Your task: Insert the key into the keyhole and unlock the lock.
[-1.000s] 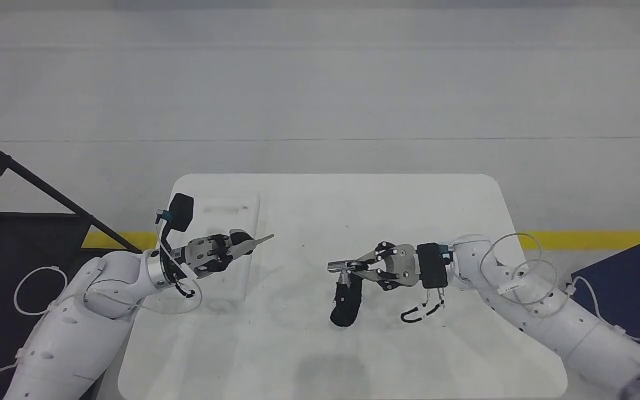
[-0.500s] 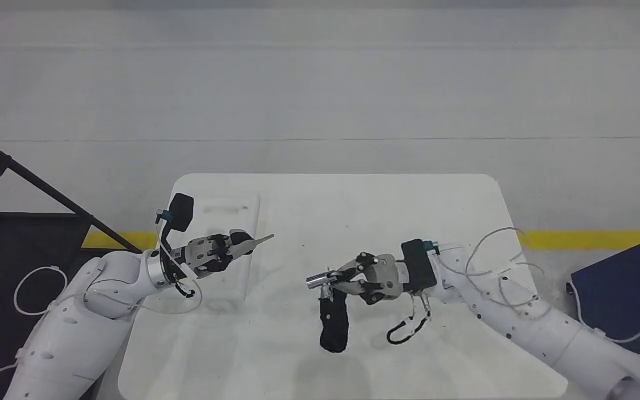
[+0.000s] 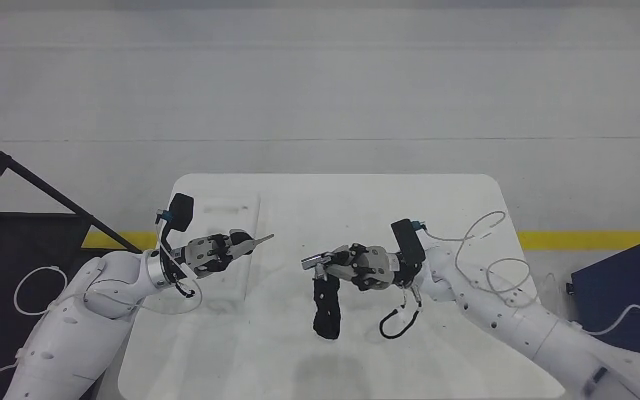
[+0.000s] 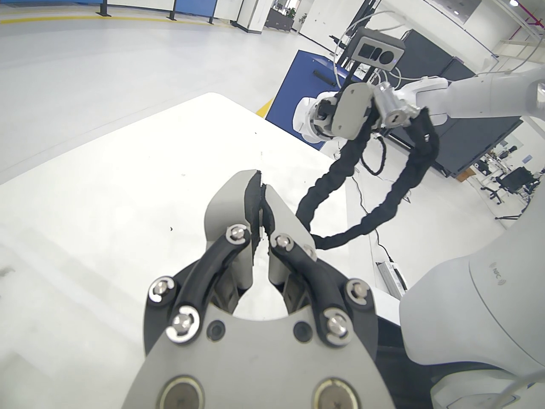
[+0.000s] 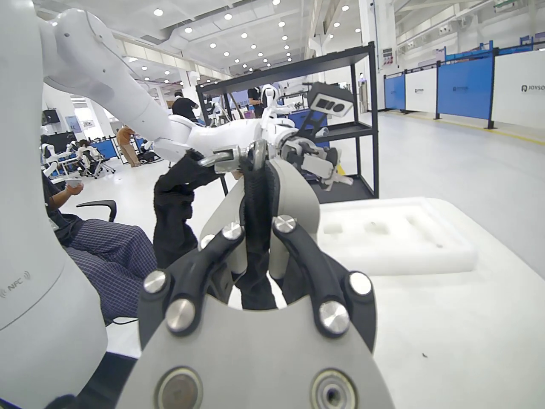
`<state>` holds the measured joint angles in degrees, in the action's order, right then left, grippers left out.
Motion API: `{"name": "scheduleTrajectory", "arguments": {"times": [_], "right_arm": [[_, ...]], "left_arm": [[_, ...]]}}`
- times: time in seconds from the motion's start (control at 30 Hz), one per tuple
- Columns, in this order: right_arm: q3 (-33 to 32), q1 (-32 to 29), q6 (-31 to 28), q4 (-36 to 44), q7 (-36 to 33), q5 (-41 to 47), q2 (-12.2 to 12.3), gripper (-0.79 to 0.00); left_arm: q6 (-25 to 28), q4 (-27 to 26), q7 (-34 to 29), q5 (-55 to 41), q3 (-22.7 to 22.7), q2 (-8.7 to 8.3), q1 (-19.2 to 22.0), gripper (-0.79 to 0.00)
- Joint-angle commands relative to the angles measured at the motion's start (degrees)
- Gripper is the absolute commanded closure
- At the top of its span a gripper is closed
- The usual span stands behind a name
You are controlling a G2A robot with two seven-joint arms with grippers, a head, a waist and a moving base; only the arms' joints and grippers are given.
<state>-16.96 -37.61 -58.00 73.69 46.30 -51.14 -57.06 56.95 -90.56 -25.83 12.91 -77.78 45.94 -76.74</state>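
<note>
Left jaws are pressed together on the key [image 3: 256, 242], and its thin metal blade sticks out past the tips, pointing toward the middle of the table [image 3: 400, 205]. In the left wrist view the pads sit flat against each other with barely a sliver between them. Behind that, the left arm [image 3: 110, 285] comes in from the table's left edge with the elbow bent out and the forearm roughly level, the wrist hanging over the white foam tray [image 3: 228, 215].

Right jaws are clamped on the lock [image 3: 316, 262], right where the black sleeved cable [image 3: 324, 310] meets the silver body. The lock [image 4: 394, 112] is held up off the table near the centre, with its round keyhole face turned toward the left arm. The cable [image 4: 340, 168] droops down in a loop below the jaws; can't tell if the bottom of it touches the table. The right arm [image 3: 500, 310] reaches in from the right side, forearm stretched low across the table toward the middle, wrist turned sideways.

The key tip and the lock face each other across a clear gap, not touching. From the right wrist camera the lock [image 5: 225, 159] sits at the jaw tips, with the foam tray [image 5: 400, 236] on the table beyond
</note>
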Motion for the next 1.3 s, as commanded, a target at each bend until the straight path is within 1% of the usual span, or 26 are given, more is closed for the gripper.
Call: {"name": "scheduleTrajectory", "arguments": {"times": [0.0,0.1,0.27,0.4,0.5,0.6,0.73,1.0,1.27], "right_arm": [[0.1,-0.2,0.0,-1.1,0.0,0.7,-0.3,0.0],[-0.1,-0.8,0.0,-2.0,0.0,1.5,-0.5,0.0],[-1.9,-2.8,0.0,-1.4,0.0,4.7,-0.3,0.0],[-1.9,-2.8,0.0,-1.4,0.0,4.7,-0.3,0.0],[-1.9,-2.8,0.0,-1.4,0.0,4.7,-0.3,0.0],[-1.9,-2.8,0.0,-1.4,0.0,4.7,-0.3,0.0],[-1.9,-2.8,0.0,-1.4,0.0,4.7,-0.3,0.0],[-1.9,-2.8,0.0,-1.4,0.0,4.7,-0.3,0.0],[-1.9,-2.8,0.0,-1.4,0.0,4.7,-0.3,0.0]], "left_arm": [[0.0,0.0,0.0,0.0,0.0,0.0,0.0,0.0],[0.0,0.0,0.0,0.0,0.0,0.0,0.0,0.0],[0.0,0.0,0.0,0.0,0.0,0.0,0.0,0.0],[-0.3,-0.2,0.1,0.1,0.0,0.02,0.0,0.0],[-1.6,-3.1,-0.9,3.2,0.2,0.07,0.2,0.0],[-0.7,-5.5,-1.0,4.2,0.3,0.11,0.2,0.0],[0.6,-7.4,-1.9,4.5,0.3,0.01,0.5,0.0],[1.1,-9.8,-3.9,1.5,0.9,-0.46,0.7,0.0],[1.1,-9.7,-6.1,-3.1,1.9,-1.21,2.0,0.0]]}}
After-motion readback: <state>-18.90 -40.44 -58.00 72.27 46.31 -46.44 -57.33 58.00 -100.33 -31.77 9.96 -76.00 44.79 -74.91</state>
